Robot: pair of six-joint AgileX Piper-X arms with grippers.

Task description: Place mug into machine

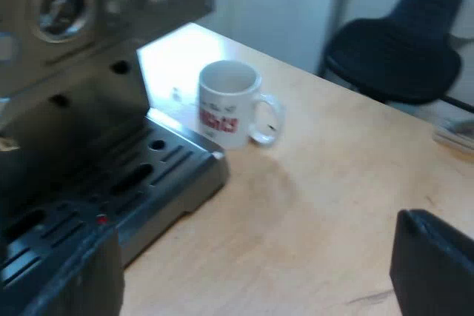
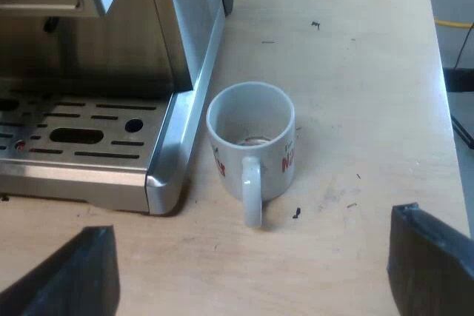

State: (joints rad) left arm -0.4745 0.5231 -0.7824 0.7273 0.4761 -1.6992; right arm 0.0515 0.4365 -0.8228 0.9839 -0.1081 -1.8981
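Showing the mug (image 1: pixel 229 101) (image 2: pixel 250 138) standing upright on the counter (image 1: pixel 318 205) (image 2: pixel 355 72), not yet in the espresso machine (image 1: pixel 74 35) (image 2: pixel 111 35). The mug is white with red lettering on its wall, and its mouth faces upward. It stands just beside the outer corner of the machine's drip tray (image 1: pixel 163 160) (image 2: pixel 167 160), close to the tray's metal rim, and rests wholly on the wood. It lies between that rim and the counter's edge, with bare counter on its other sides. In the right wrist view the handle points toward the camera, and a faint brownish trace shows at the bottom of the cup. The tray's slotted grate carries nothing, and a small red dot (image 1: pixel 101 219) (image 2: pixel 20 143) shows among its slots. A round dial (image 1: pixel 63 5) sits on the machine's front panel above the tray.

Left jaws: released, the two black fingers (image 1: pixel 433 264) spread wide with nothing between them, held above the counter near the tray's front and apart from the mug. Right jaws: likewise released, fingers (image 2: pixel 433 264) set wide apart and empty, hanging short of the mug on its handle side, with the mug lying beyond the gap between them. A dark office chair (image 1: pixel 400 42) stands past the counter's edge beyond the mug.
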